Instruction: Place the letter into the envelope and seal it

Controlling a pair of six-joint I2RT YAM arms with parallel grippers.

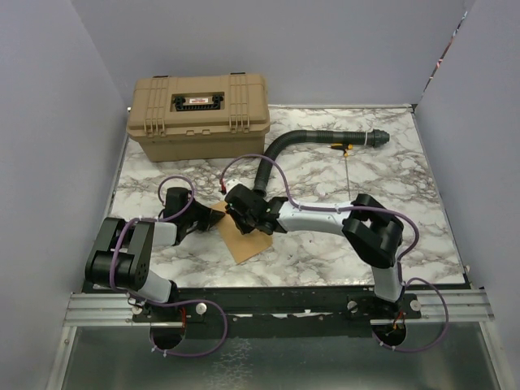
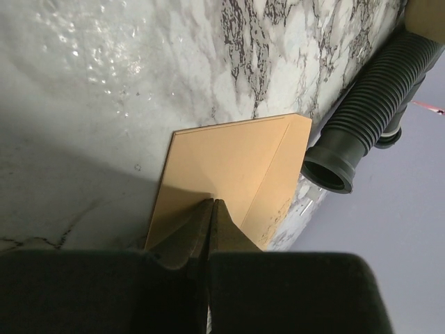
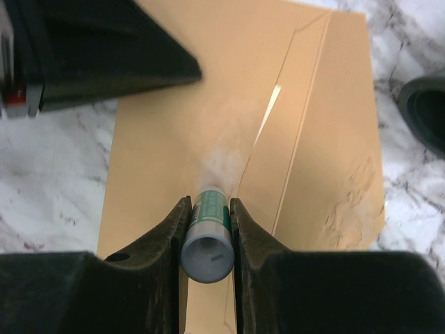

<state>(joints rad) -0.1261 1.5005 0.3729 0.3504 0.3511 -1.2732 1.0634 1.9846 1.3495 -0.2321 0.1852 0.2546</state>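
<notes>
The orange-tan envelope (image 1: pixel 246 242) lies flat on the marble table, flap crease up, seen close in the left wrist view (image 2: pixel 229 167) and the right wrist view (image 3: pixel 208 104). My left gripper (image 2: pixel 212 203) is shut, its tips resting on the envelope's near edge; it shows from above (image 1: pixel 213 216) at the envelope's left corner. My right gripper (image 3: pixel 208 202) is shut on a green-and-white glue stick (image 3: pixel 207 240) whose tip touches the envelope beside the flap edge, with a whitish smear ahead of it. From above, this gripper (image 1: pixel 240 221) is over the envelope. The letter is not visible as a separate sheet.
A tan toolbox (image 1: pixel 199 114) stands at the back left. A black corrugated hose (image 1: pixel 309 140) curves across the back to just behind the envelope (image 2: pixel 368 111). A small yellow-black tool (image 1: pixel 344 149) lies by the hose. Grey walls close both sides.
</notes>
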